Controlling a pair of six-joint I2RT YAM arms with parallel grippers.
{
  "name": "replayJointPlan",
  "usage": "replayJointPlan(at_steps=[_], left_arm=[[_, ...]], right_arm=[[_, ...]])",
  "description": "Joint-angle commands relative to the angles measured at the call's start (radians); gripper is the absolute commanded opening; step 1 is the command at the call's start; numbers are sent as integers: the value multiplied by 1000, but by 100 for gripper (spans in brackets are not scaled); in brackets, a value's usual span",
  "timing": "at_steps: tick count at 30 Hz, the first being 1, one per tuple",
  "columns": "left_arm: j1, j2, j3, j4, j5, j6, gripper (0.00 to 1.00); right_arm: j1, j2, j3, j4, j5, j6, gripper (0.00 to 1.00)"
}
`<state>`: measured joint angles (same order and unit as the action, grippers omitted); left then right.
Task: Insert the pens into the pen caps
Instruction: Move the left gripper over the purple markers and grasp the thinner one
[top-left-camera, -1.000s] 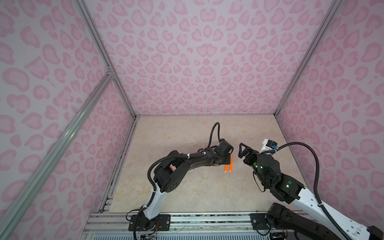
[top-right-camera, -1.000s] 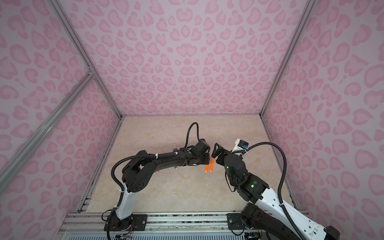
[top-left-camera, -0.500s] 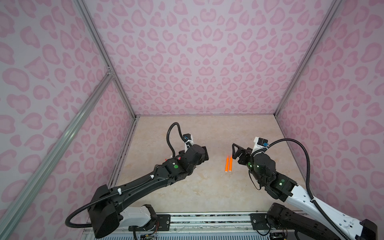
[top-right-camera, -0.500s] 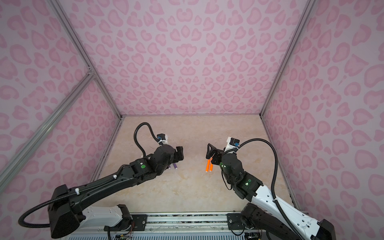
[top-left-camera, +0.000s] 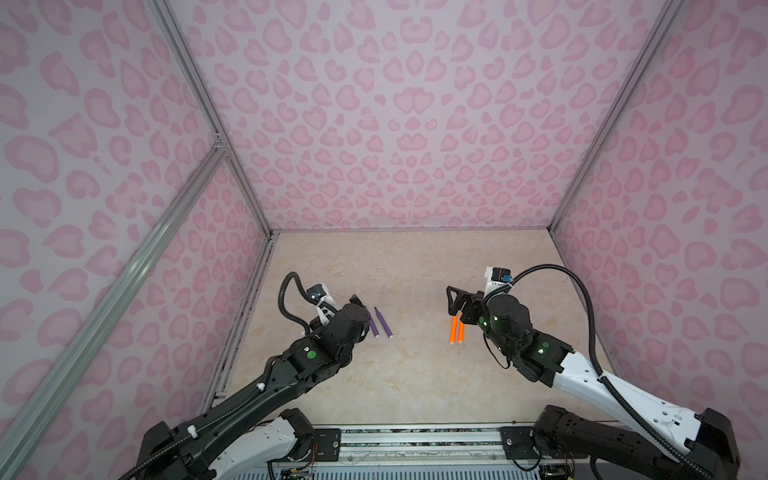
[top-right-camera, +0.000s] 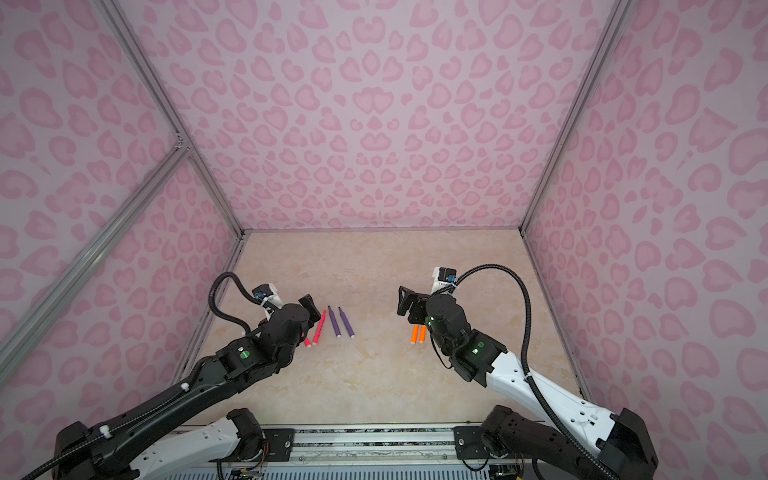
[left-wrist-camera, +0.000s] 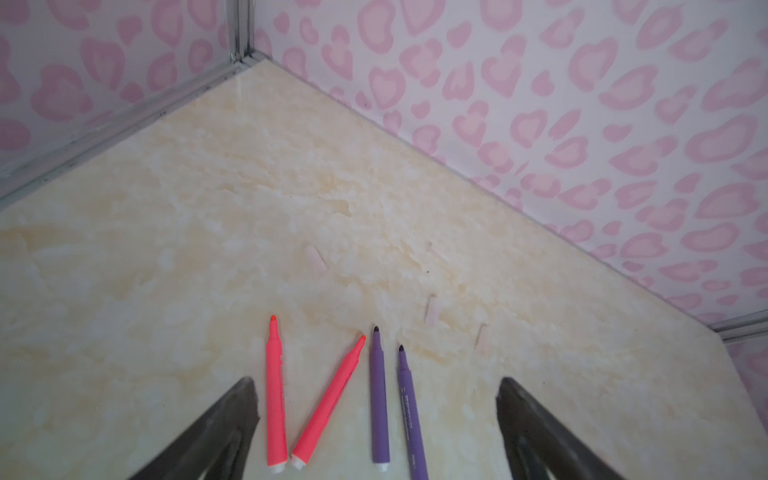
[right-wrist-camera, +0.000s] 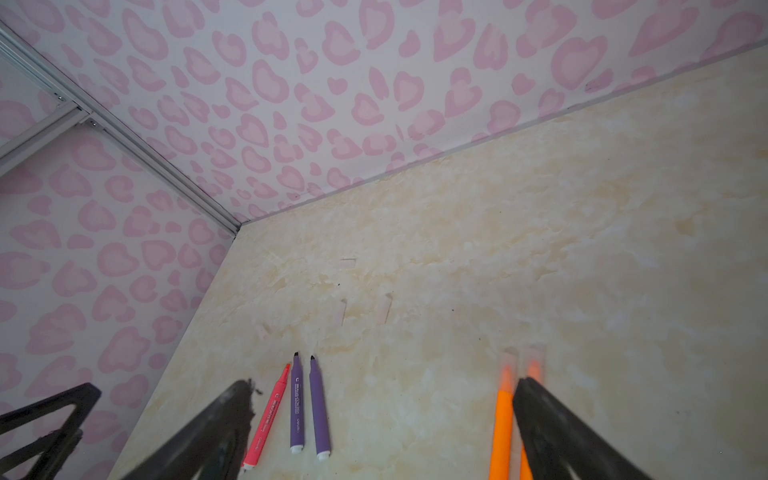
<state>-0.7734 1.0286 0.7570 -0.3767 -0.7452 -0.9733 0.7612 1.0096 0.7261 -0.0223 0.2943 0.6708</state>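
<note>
Two orange pens (right-wrist-camera: 502, 419) lie side by side, each tip inside a clear pen cap (right-wrist-camera: 510, 358). My right gripper (right-wrist-camera: 382, 384) hangs open above them, one finger over the farther orange pen. In both top views they lie just below that gripper (top-left-camera: 453, 297). Two purple pens (left-wrist-camera: 379, 399) and two pink-red pens (left-wrist-camera: 275, 390) lie uncapped on the left, tips toward the back wall. My left gripper (left-wrist-camera: 376, 380) is open above them, holding nothing. Several loose pen caps (left-wrist-camera: 316, 258) lie faint on the surface beyond the pen tips.
The beige marble-look floor (top-right-camera: 374, 374) is boxed in by pink patterned walls on three sides. An aluminium rail (top-left-camera: 415, 434) with both arm bases runs along the front edge. The left gripper's fingers (right-wrist-camera: 45, 415) show at the edge of the right wrist view.
My left arm has swung from the orange pens in the middle back to the left, over the purple and pink-red pens, and its gripper has opened. The right gripper has moved slightly to the left.
</note>
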Motion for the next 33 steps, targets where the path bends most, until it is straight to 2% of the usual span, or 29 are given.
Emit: replayJointPlan(at_steps=[1, 3, 9, 12, 17, 22, 29, 33], left_arm=[[12, 107, 65, -92, 116, -80, 95], [13, 186, 103, -123, 135, -87, 99], [14, 454, 268, -247, 276, -99, 87], [14, 576, 334, -312, 304, -127, 84], [16, 724, 423, -325, 375, -74, 73], [31, 807, 477, -323, 423, -30, 65], [57, 864, 507, -323, 453, -3, 49], [63, 898, 535, -331, 452, 13, 45]], right_arm=[[2, 9, 1, -13, 3, 13, 99], [2, 9, -3, -6, 5, 12, 99], [0, 27, 8, -21, 24, 4, 99], [1, 34, 11, -20, 17, 0, 99], [2, 34, 10, -15, 25, 7, 98], [2, 38, 13, -18, 26, 7, 99], [1, 34, 14, -24, 28, 7, 99], [1, 25, 9, -23, 17, 6, 99]])
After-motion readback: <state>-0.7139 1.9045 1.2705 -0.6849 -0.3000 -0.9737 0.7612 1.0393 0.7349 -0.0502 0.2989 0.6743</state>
